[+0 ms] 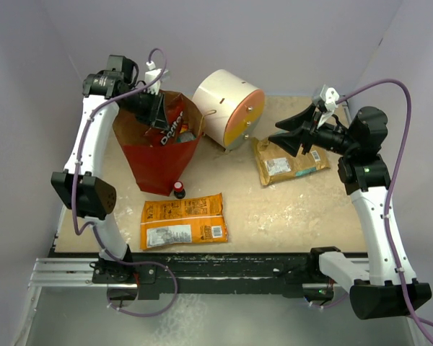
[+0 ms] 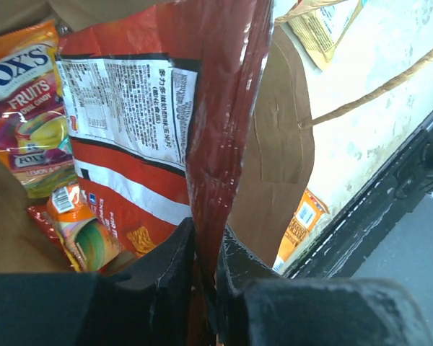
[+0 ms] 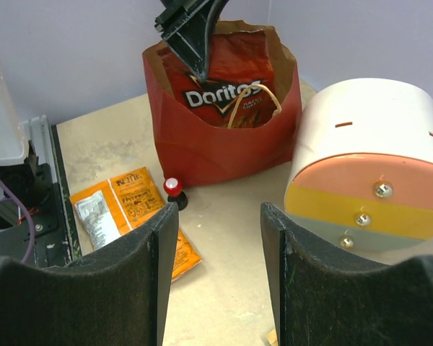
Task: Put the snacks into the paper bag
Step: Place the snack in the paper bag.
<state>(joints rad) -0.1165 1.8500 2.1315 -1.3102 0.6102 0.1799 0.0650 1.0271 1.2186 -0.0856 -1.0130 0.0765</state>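
Observation:
The red paper bag (image 1: pixel 153 155) stands at the back left, its mouth open. My left gripper (image 1: pixel 156 108) is over the mouth, shut on the top edge of a dark red Doritos packet (image 1: pixel 175 124) that stands half inside the bag. The left wrist view shows the fingers clamped on the packet's edge (image 2: pixel 218 130), with more snacks (image 2: pixel 23 108) lying in the bag. A large orange packet (image 1: pixel 184 220) lies flat in front of the bag. A tan-brown packet (image 1: pixel 289 164) lies at the right. My right gripper (image 1: pixel 292 133) hovers open and empty above it.
A cream cylindrical drawer unit (image 1: pixel 227 108) lies on its side right of the bag; it also shows in the right wrist view (image 3: pixel 375 166). A tiny dark bottle with a red cap (image 1: pixel 179 189) stands at the bag's foot. The bag's twine handle (image 2: pixel 368 94) hangs outward.

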